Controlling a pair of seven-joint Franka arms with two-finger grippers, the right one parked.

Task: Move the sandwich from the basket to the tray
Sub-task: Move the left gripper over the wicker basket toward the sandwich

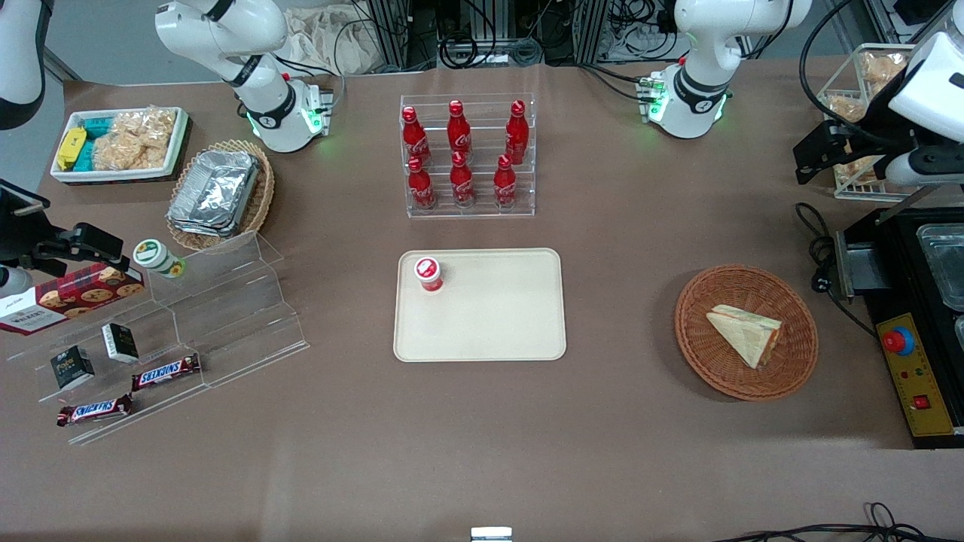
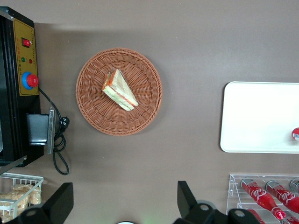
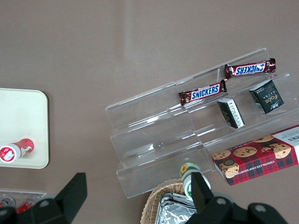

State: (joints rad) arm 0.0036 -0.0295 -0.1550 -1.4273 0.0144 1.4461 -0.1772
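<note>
The sandwich (image 1: 745, 333) (image 2: 119, 90), a pale wedge with orange-red and green filling along its cut edge, lies in the round orange-brown wicker basket (image 1: 700, 331) (image 2: 93, 107). The beige tray (image 1: 489, 324) (image 2: 257, 116) lies mid-table, beside the basket toward the parked arm's end. A small red-capped cup (image 1: 428, 273) (image 2: 295, 134) stands on it. My gripper (image 1: 809, 162) (image 2: 124, 198) hangs high over the table, farther from the front camera than the basket. It is open, fingers wide apart with only bare table between them, well clear of the sandwich.
A black appliance with a red button (image 1: 915, 331) (image 2: 21, 79) and its cable (image 1: 821, 248) sit beside the basket at the working arm's end. A wire basket of snacks (image 1: 858, 113) stands under the arm. A rack of red bottles (image 1: 467, 154) stands farther back than the tray.
</note>
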